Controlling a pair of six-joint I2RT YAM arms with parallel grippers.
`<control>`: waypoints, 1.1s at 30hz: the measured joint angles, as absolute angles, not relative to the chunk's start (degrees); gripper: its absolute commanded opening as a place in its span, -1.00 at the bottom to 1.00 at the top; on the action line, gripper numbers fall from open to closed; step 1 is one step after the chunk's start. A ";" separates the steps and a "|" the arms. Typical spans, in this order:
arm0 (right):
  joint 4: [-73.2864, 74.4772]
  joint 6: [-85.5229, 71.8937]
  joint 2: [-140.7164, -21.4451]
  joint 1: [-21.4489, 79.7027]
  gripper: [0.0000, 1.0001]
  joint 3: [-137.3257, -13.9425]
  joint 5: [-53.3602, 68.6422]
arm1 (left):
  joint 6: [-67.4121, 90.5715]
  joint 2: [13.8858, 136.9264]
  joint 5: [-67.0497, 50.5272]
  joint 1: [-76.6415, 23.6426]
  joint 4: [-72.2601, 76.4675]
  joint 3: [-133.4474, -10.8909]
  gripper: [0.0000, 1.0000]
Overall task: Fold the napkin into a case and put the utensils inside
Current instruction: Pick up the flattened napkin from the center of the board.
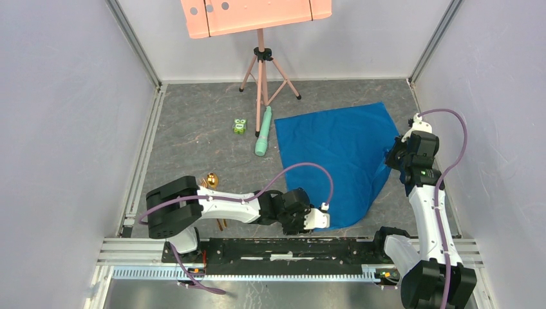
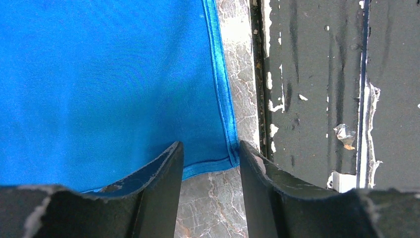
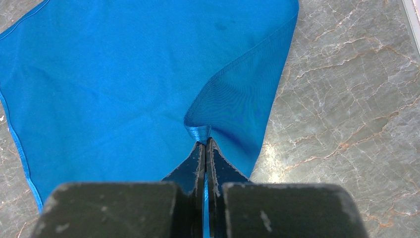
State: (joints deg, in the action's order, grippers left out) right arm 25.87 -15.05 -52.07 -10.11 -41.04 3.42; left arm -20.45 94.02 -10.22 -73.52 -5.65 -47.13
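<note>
We see the napkin [image 1: 335,161] lying open on the table [image 1: 193,148], not yet a case. Our right gripper [image 3: 205,144] is clenched on its hem at the cloth's 3 o'clock edge, and the right wrist view shows that pinch. Our left gripper [image 2: 210,148] stands released, its jaws straddling the 6 o'clock corner. The utensils [image 1: 211,182] lie well apart at the napkin's 9 o'clock, seen only from above

White-and-black jointed left arm [image 1: 225,205] and right arm [image 1: 426,206], each trailing a purple cable [image 1: 308,165]; scuffed black fingers [image 2: 158,198] at six o'clock.
</note>
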 measured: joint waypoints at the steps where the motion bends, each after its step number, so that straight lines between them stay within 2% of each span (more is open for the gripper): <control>1: 25.87 -15.05 -52.07 -10.11 -0.99 -41.04 3.42 | -20.43 94.04 -10.22 -73.52 -5.65 -47.13 0.03; 3: 25.87 -15.03 -52.05 -10.11 -0.99 -41.04 3.42 | -20.38 94.13 -10.33 -73.52 -5.63 -47.13 -0.08; 8: 25.87 -15.00 -52.05 -9.96 -0.99 -41.04 3.42 | -19.42 95.13 -11.18 -73.76 -5.06 -47.66 -0.77; 12: 25.87 -14.94 -52.05 -9.85 -0.99 -41.04 3.42 | -19.31 96.16 -10.31 -73.91 -3.03 -48.16 -0.95; 19: 26.94 -14.55 -52.18 -9.85 -0.99 -42.09 2.31 | -18.22 91.68 -2.04 -74.13 -4.25 -45.17 -0.95; 25: 28.49 -14.66 -52.49 -9.85 -0.99 -48.99 -0.14 | -15.92 74.59 14.09 -74.08 -6.72 -44.53 -0.95; 28: 29.23 -15.05 -52.47 -9.85 -0.99 -54.74 -0.91 | -15.84 64.99 20.82 -74.04 -6.90 -48.80 -0.95; 33: 31.20 -15.97 -49.89 -9.85 -0.99 -65.98 -1.83 | -15.84 58.81 23.77 -74.00 -8.36 -63.07 -0.95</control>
State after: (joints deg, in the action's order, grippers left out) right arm 31.20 -15.97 -49.89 -9.85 -65.98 -1.83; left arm -15.84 58.81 23.77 -74.00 -8.36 -63.07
